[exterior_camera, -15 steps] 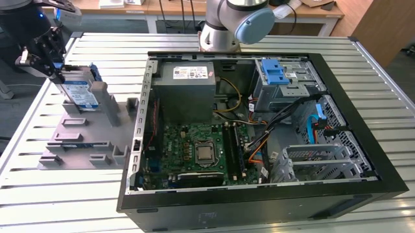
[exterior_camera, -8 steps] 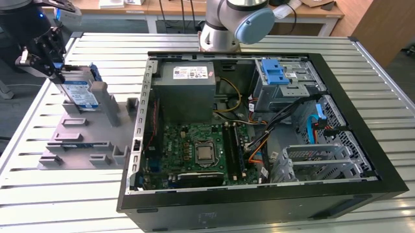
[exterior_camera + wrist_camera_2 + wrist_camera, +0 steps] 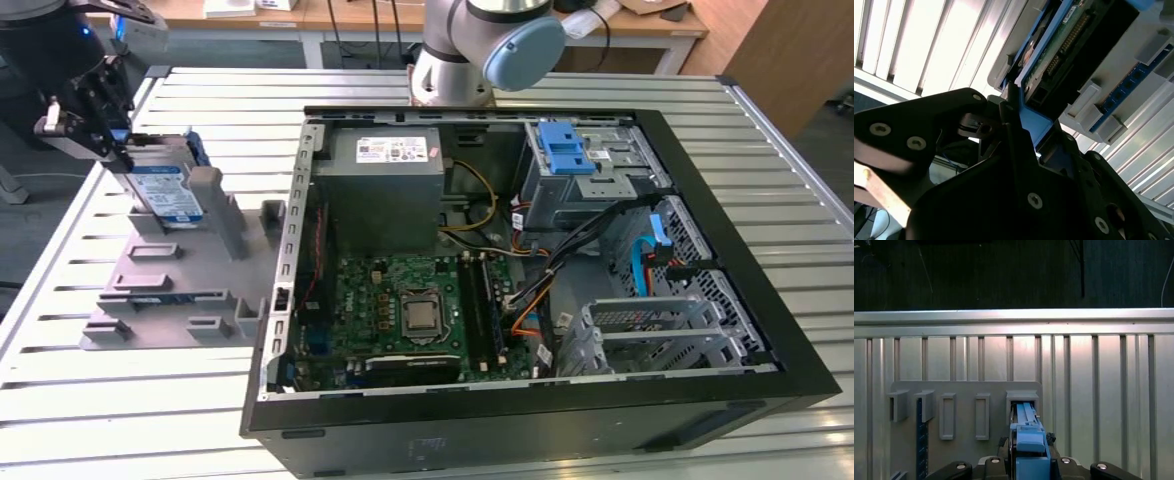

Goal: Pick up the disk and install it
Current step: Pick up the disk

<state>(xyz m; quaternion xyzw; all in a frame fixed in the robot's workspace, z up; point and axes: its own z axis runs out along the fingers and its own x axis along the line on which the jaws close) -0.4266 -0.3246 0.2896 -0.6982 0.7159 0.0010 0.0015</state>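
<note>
One end effector (image 3: pixel 124 152) clamped on disk (image 3: pixel 168 197) top edge, upright in grey rack (image 3: pixel 158 278)

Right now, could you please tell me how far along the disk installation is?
Done: the tool is closed on the blue frame of the disk. In hand: the disk stands on edge at the grey holder, outside the computer case; whether it has lifted clear is hard to tell. Left: carrying it over and installing it in the case.
</note>
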